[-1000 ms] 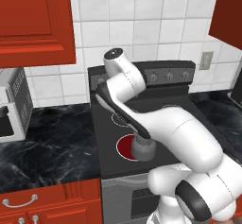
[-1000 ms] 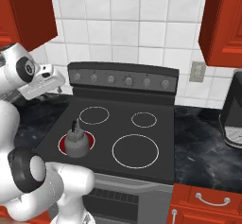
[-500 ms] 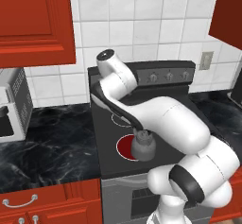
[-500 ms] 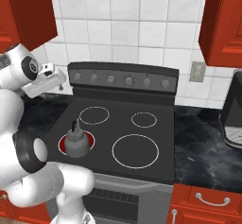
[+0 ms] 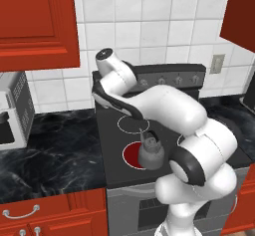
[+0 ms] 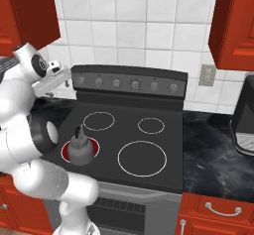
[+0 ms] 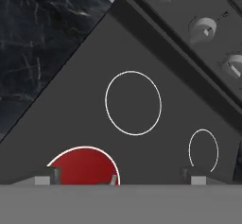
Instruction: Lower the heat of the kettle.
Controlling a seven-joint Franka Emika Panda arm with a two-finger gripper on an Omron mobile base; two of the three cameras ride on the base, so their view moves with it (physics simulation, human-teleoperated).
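Note:
The small grey kettle [image 5: 151, 153] [image 6: 81, 147] with its dark arched handle stands on the glowing red front-left burner [image 6: 65, 153] [image 7: 80, 165] of the stove. My gripper [image 6: 63, 76] [image 7: 120, 180] hovers above the stove's back-left corner, pointing at the cooktop and the control panel. It is open, with its fingertips [image 7: 48, 177] far apart and nothing between them. A row of round knobs [image 6: 134, 85] [image 7: 205, 28] runs along the stove's back panel, to the right of the hand. The kettle's body lies below the edge of the hand view.
The other burners [image 6: 141, 157] [image 7: 133, 103] are unlit rings on the dark cooktop. Black marble counter [image 5: 55, 150] flanks the stove, with a microwave [image 5: 12, 113] on the left and a dark appliance [image 6: 244, 122] on the right. Red cabinets [image 5: 35, 23] hang above.
My forearm has moved up and left, uncovering the kettle in the left base view. The hand has edged slightly left by the back panel. The kettle has not moved.

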